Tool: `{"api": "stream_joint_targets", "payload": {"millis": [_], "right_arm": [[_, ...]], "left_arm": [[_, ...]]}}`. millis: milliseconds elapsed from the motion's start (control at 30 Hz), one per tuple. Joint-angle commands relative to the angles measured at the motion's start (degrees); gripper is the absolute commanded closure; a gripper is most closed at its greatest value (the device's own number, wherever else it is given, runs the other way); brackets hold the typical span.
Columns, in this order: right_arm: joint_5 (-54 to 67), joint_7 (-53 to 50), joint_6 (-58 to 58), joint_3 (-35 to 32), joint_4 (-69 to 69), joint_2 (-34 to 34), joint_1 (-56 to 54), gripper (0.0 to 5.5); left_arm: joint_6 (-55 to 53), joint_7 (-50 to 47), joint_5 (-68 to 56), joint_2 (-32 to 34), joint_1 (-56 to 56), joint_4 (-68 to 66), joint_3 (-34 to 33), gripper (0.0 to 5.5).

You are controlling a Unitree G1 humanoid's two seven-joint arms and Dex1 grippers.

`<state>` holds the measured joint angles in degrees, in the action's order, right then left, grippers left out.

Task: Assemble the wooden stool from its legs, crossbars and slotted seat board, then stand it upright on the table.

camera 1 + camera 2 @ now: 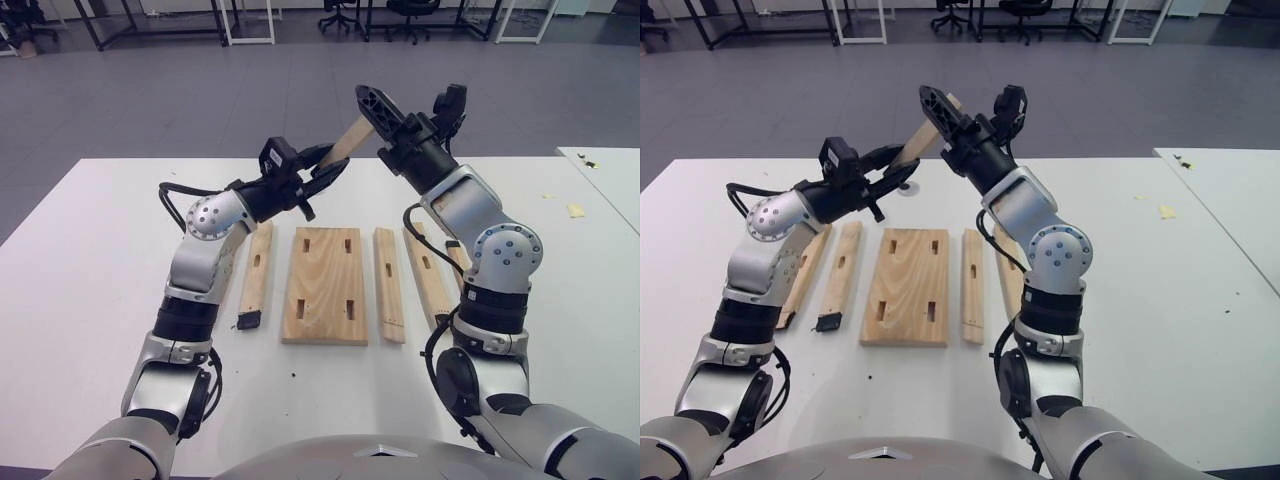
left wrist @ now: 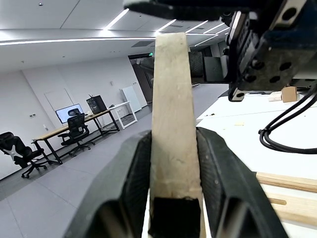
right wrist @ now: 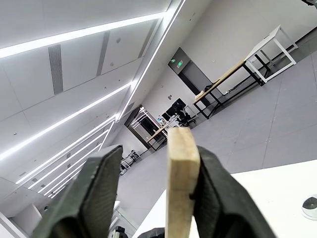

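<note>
Two grippers meet on one wooden bar [image 1: 345,148], raised above the table [image 1: 100,230]. Left gripper [image 1: 325,172] has its jaws clamped on the lower end, right gripper [image 3: 158,158] has its jaws apart around the top. Slotted seat board [image 1: 325,285] lies flat below.

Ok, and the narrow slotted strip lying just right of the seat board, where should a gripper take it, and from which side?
Across its narrow width, around mid-length or slightly nearer the robot, coming straight down. The strip lies flat, and bare table shows along both long edges, beside the seat board and the next strip, so there is probably room to close on it.
</note>
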<state>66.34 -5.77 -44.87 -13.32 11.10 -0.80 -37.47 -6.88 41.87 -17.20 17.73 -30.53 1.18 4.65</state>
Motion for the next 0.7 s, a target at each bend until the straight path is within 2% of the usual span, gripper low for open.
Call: {"api": "stream_joint_targets", "payload": {"millis": [33, 233, 367, 400, 467, 567, 633, 700], "right_arm": [[1.2, -1.7, -1.5, 0.6, 1.0, 0.1, 1.1, 4.02], [0.7, -2.5, -0.8, 0.9, 1.3, 0.3, 2.0, 5.05], [-3.2, -4.2, 2.7, 0.7, 3.3, -0.1, 4.2, 5.08], [-6.8, -4.9, 4.7, 0.7, 5.0, 0.5, 7.1, 5.08], [-12.7, -6.2, 7.3, 0.8, 9.8, 1.6, 14.8, 5.08], [-20.6, -5.1, 11.4, 2.1, 15.2, 2.1, 29.6, 5.08], [-25.0, -2.8, 14.9, 4.0, 13.8, 1.6, 34.0, 5.08], [-27.2, -1.8, 17.3, 4.7, 12.0, 0.4, 35.8, 5.08]], "left_arm": [[0.8, 0.2, 1.5, 0.7, -0.5, -0.1, 0.5, 4.2], [1.2, -0.2, 2.6, 1.0, -0.5, 0.3, 0.9, 4.2], [0.8, -0.4, 5.4, 1.7, 0.1, 0.2, 2.7, 4.21], [0.3, -0.3, 5.8, 2.0, 0.4, 0.5, 3.1, 3.84], [-0.8, -0.9, 5.7, 2.6, 1.7, 1.7, 2.3, 3.51], [-1.7, -4.6, 5.7, 4.0, 5.3, 2.3, -1.9, 2.97], [-1.0, -7.1, 7.9, 5.1, 7.1, 2.0, -3.1, 2.64], [-0.7, -8.5, 9.2, 5.3, 7.5, 1.8, -3.1, 2.61]]}}
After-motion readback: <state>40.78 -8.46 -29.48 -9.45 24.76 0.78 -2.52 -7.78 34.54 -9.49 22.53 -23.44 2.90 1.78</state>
